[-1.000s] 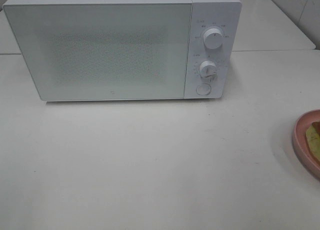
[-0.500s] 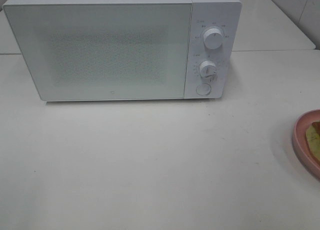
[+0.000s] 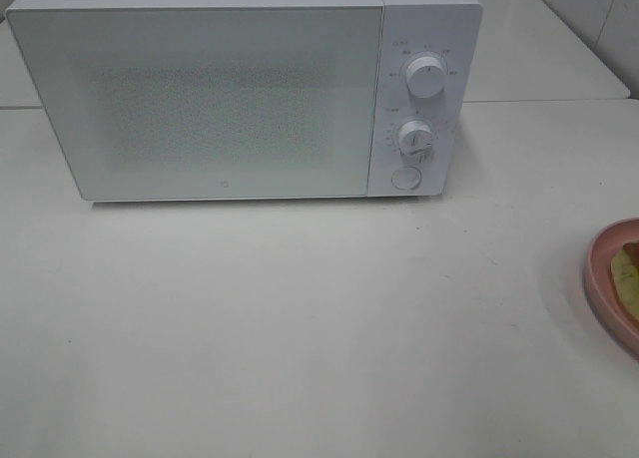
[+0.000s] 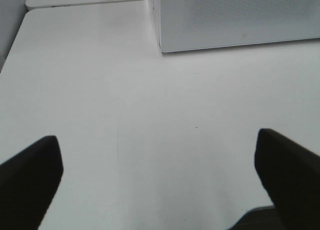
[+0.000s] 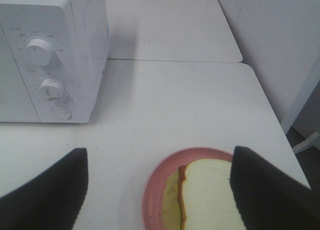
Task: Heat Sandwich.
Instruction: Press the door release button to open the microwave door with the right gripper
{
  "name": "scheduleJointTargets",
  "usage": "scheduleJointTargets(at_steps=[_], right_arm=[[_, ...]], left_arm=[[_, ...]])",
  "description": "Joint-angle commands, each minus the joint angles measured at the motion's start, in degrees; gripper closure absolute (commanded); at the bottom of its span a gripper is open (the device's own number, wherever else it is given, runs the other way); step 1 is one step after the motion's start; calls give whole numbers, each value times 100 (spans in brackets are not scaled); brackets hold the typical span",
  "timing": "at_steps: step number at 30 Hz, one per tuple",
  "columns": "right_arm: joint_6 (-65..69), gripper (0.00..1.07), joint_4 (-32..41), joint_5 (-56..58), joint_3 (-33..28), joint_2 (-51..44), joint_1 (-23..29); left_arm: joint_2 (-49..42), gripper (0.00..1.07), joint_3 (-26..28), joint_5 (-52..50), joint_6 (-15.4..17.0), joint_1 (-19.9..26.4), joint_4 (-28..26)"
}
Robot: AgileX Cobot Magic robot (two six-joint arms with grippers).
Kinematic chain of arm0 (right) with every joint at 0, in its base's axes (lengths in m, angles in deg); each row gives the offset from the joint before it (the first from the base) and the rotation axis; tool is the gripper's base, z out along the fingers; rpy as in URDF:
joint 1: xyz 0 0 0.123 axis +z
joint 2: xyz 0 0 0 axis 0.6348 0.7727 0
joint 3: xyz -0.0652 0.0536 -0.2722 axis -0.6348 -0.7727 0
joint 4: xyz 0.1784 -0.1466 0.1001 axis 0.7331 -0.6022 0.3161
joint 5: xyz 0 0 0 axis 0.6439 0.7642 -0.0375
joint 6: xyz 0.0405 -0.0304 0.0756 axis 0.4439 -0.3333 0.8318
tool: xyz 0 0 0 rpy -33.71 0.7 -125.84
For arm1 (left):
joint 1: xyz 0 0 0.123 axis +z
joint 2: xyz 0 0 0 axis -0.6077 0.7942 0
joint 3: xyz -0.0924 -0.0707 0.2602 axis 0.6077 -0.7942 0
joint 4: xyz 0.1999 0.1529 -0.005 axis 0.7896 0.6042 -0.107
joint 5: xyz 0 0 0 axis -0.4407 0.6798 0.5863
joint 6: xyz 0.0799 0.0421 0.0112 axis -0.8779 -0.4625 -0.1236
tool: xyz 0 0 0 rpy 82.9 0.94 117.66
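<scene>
The sandwich (image 5: 207, 195), white bread with a tan crust and a yellow layer at its side, lies on a round pink plate (image 5: 152, 192). In the exterior high view only a sliver of the sandwich (image 3: 628, 268) and of the plate (image 3: 602, 278) shows at the right edge. My right gripper (image 5: 157, 190) hangs open above the plate, its dark fingers (image 5: 42, 195) wide apart. The left gripper (image 4: 160, 177) is open over bare table, a short way in front of the microwave (image 4: 235, 14). Neither gripper appears in the exterior high view.
A white microwave (image 3: 200, 89) with its door shut stands at the back, with two knobs (image 3: 426, 78) and a round button (image 3: 405, 178) on its right panel. The white table (image 3: 300, 328) ends near the plate at the right edge (image 5: 280, 125).
</scene>
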Motion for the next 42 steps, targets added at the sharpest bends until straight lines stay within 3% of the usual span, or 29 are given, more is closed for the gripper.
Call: scheduleJointTargets(at_steps=[1, 22, 42], right_arm=[[-6, 32, 6, -309, 6, 304, -23], [115, 32, 6, -2235, 6, 2601, -23], [705, 32, -11, -4091, 6, 4142, -23]], left_arm=[[-132, 7, -6, -69, 0, 11, 0], [-132, 7, -6, -69, 0, 11, 0], [-132, 7, -6, -69, 0, 11, 0]])
